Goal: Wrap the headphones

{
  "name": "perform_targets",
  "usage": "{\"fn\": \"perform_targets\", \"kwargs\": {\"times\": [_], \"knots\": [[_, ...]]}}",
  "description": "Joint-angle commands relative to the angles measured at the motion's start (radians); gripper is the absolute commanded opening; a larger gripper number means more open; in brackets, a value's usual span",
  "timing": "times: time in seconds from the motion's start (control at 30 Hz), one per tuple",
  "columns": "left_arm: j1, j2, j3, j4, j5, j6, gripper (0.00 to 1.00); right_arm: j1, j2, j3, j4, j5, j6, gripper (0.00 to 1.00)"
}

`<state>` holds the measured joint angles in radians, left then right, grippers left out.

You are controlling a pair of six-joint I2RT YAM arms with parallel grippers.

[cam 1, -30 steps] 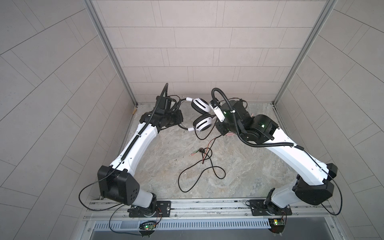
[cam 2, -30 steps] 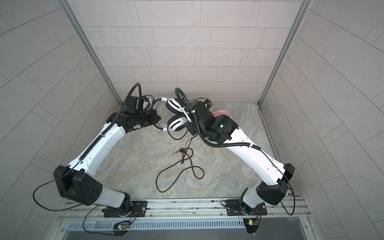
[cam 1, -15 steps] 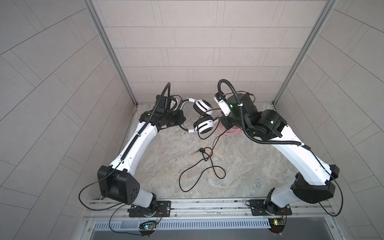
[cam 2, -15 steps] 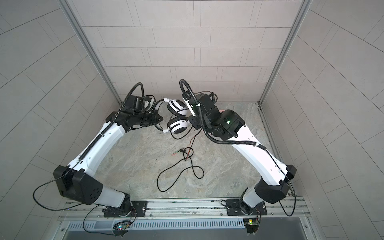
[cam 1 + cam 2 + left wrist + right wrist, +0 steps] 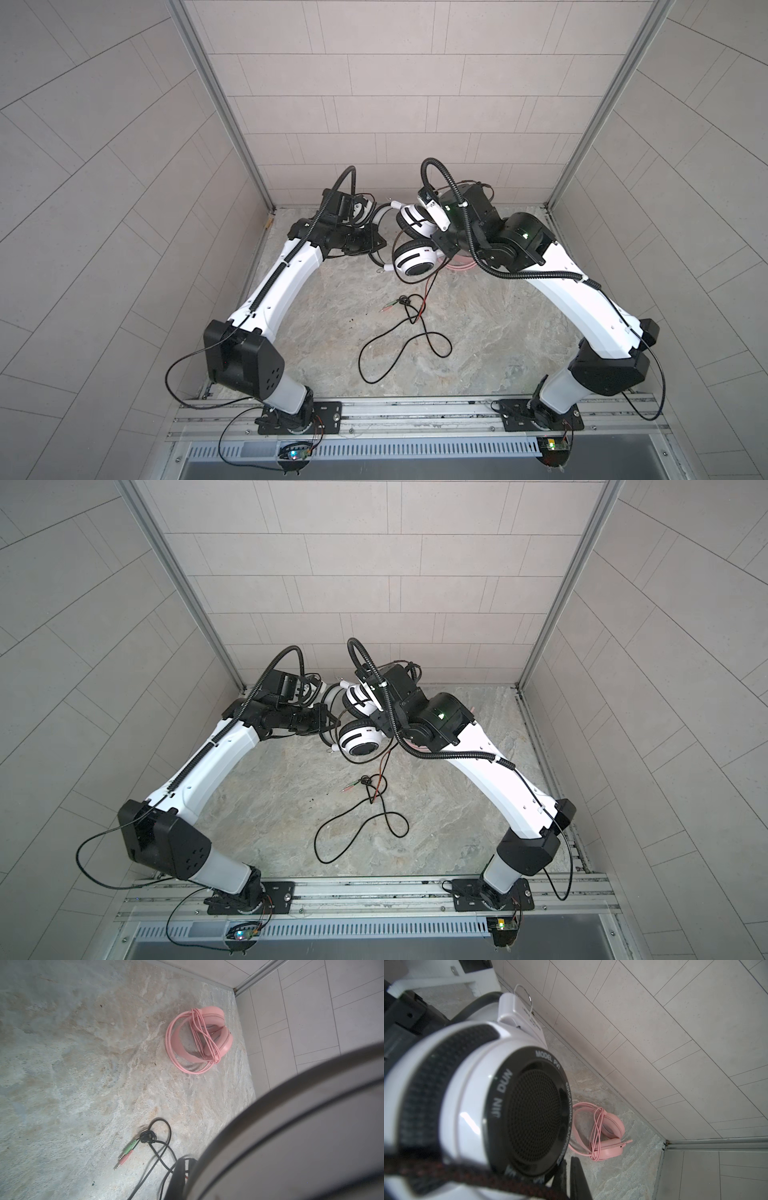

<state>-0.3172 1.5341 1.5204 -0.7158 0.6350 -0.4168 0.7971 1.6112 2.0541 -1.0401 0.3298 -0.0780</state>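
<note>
Two robot arms meet over the far side of a marbled desk (image 5: 324, 332), with a white headset (image 5: 415, 261) (image 5: 359, 742) held clear of the surface between them. The left pincer (image 5: 371, 245) (image 5: 325, 725) is closed on the headset's band (image 5: 301, 1126), which sweeps across the left wrist view as a grey blur. The right pincer (image 5: 571, 1180) is shut too, its dark tips just under the lower ear cup. The braided black-and-red cable (image 5: 405, 300) (image 5: 148, 1137) runs into those tips at the very edge of the right wrist view, so it appears to be clamped on the cable. From the ear cup the cable drops to the desk and bunches into a small knot. Beside the knot lie two plugs (image 5: 126, 1152), one green and one pink, and from there the cable trails in loose loops toward the front rail. A pink headset (image 5: 223, 1043) (image 5: 610, 1132) lies on the desk near the far right corner, close to the tiled wall. Its own pink cord is wound around band and cups. In both top views it is almost wholly hidden beneath the right arm.
</note>
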Motion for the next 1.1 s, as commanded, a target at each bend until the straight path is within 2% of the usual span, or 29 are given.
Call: {"fn": "perform_targets", "kwargs": {"times": [0.0, 0.17, 0.47, 0.93, 1.07], "knots": [[-0.023, -0.004, 0.050, 0.023, 0.118, -0.030, 0.00, -0.001, -0.016, 0.009, 0.038, 0.044, -0.019, 0.00], [-0.040, 0.001, 0.058, 0.023, 0.183, -0.042, 0.00, -0.005, -0.015, 0.009, 0.073, 0.078, -0.023, 0.00], [-0.048, -0.010, 0.054, 0.045, 0.245, -0.055, 0.00, -0.034, -0.023, -0.013, 0.098, 0.069, -0.023, 0.00], [-0.060, -0.015, 0.002, 0.112, 0.300, -0.105, 0.00, -0.062, -0.093, -0.075, 0.160, 0.016, -0.002, 0.00], [-0.060, -0.005, 0.000, 0.098, 0.310, -0.095, 0.00, -0.089, -0.092, -0.062, 0.143, -0.043, 0.003, 0.00]]}}
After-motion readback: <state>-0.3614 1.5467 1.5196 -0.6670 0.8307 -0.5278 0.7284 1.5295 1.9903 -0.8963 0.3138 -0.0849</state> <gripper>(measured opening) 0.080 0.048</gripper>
